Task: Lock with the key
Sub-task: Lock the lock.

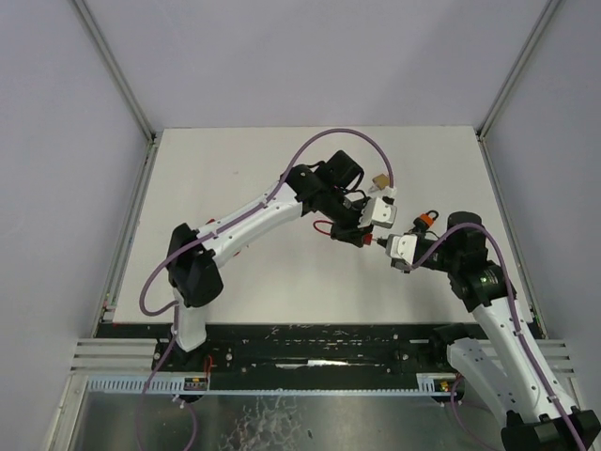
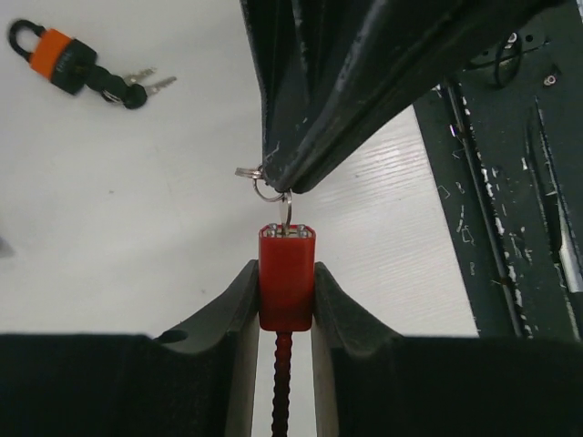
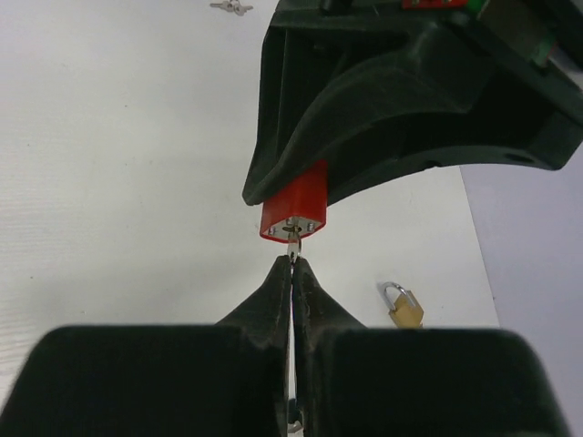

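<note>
The red padlock (image 3: 296, 202) is held up above the counter (image 1: 235, 169), between the two arms. The left hand (image 2: 286, 269) clenches its body from both sides, keyhole end facing away from the wrist. The right hand (image 3: 292, 266) is pinched tight on the key (image 3: 292, 246), whose tip sits in the keyhole at the bottom face of the lock. A key ring (image 2: 270, 188) hangs from the key just under the right hand.

The step in hand looks like turning the key. To do it well, the right wrist should roll about the key's own line, with no sideways push, since the key is thin and the grip on it is small. The left hand should hold the body firm so the lock does not spin with the key. The red cable (image 2: 282, 382) runs back between the left fingers. Whether its free end is seated in the body cannot be told from here, and that matters before locking.

The counter is plain white and flat. An orange padlock (image 2: 56, 55) with its keys lies on it, well apart, and so do a brass padlock (image 3: 404, 306) and some loose keys (image 3: 230, 6). Pale grey walls (image 1: 282, 56) close in the back and both sides.
</note>
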